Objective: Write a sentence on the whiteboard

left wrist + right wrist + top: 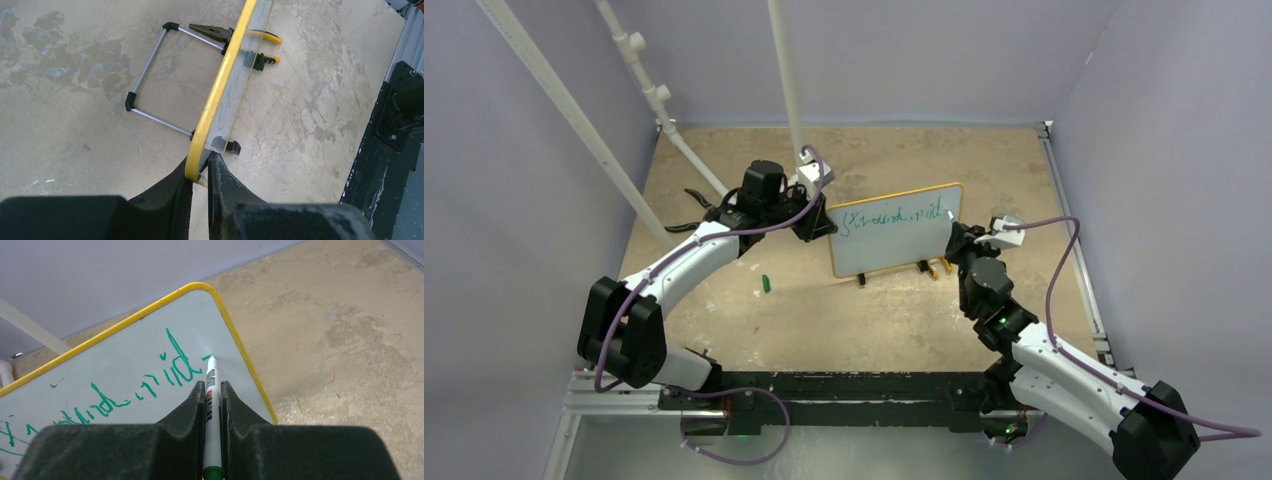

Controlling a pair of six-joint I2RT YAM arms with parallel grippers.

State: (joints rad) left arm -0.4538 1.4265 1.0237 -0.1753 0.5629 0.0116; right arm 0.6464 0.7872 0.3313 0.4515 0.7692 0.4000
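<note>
My left gripper (200, 169) pinches the yellow edge of the whiteboard (892, 252) so it stands steady on the table (824, 320) while I write, and my right gripper (212, 386) squeezes the marker (211, 371) tight, its tip on the board right after the last word of the sentence (894, 215).

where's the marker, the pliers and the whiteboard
marker (212, 405), right wrist view, on its white barrel
pliers (211, 33), left wrist view, on the dark jaws
whiteboard (894, 252), top external view, on the bare white face, lower half
</note>
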